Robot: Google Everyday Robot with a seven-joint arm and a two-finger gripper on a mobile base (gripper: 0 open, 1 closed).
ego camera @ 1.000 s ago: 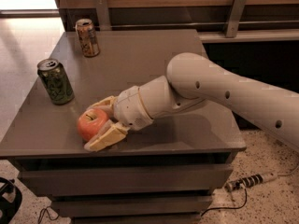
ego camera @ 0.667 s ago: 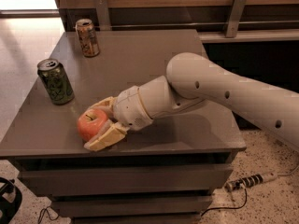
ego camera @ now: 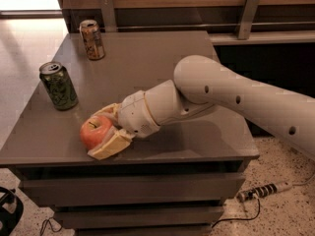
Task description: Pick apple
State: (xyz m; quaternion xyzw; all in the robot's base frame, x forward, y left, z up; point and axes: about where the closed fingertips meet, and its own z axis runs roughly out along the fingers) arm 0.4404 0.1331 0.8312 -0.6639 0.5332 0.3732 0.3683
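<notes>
On a grey table (ego camera: 162, 58), a green can (ego camera: 59, 86) stands near, a tan can (ego camera: 92, 39) farther back, both apart from the gripper (ego camera: 99, 133), clamped on the red-orange, yellow-patched apple (ego camera: 93, 130) by the front edge.

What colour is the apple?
The apple is red-orange with a yellowish patch, camera view; the gripper is shut around it.

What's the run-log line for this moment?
phase: grasp | end effector: closed around apple | apple: on table, front-left | lift: not yet | green can, tan can: upright behind
</notes>
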